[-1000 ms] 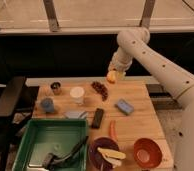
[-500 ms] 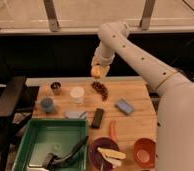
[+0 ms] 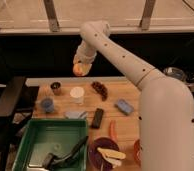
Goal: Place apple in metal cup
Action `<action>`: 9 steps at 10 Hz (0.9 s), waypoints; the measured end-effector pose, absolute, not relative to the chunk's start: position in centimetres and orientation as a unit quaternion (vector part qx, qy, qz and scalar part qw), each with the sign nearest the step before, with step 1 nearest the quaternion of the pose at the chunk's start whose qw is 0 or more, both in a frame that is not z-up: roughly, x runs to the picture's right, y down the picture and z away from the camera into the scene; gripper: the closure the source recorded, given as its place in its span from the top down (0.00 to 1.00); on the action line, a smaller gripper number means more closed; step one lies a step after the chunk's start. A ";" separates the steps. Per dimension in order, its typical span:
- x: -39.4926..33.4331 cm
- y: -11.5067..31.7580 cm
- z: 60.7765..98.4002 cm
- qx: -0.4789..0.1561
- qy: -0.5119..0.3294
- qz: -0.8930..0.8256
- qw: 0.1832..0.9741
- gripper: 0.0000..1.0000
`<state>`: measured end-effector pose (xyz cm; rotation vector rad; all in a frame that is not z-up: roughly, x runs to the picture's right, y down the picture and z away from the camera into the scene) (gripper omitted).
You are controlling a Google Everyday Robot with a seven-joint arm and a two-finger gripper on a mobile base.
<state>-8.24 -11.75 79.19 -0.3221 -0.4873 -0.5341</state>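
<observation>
One apple (image 3: 78, 70) held aloft over a wooden table (image 3: 121, 91)

The gripper (image 3: 81, 66) is clenched around the apple, above the table's far edge. The metal cup (image 3: 55, 88) stands on the table below and to the left in view, apart from the apple, beside a white cup (image 3: 77, 94).

Metal cup (image 3: 55, 88) on counter (image 3: 121, 91) near its back left corner, gripper (image 3: 80, 66) clasping apple (image 3: 78, 69) in air above and right of metal cup, larger cup (image 3: 77, 94) just right of it, bin (image 3: 50, 142) well in front.
</observation>
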 end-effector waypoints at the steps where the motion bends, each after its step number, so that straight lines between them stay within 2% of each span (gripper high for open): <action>1: -8.3 -11.7 79.3 -0.157 -0.238 -0.260 0.923 0.00; 5: -8.2 -11.6 79.3 -0.157 -0.238 -0.260 0.923 0.00; 9: -10.8 -11.3 79.6 -0.123 -0.257 -0.294 0.912 0.00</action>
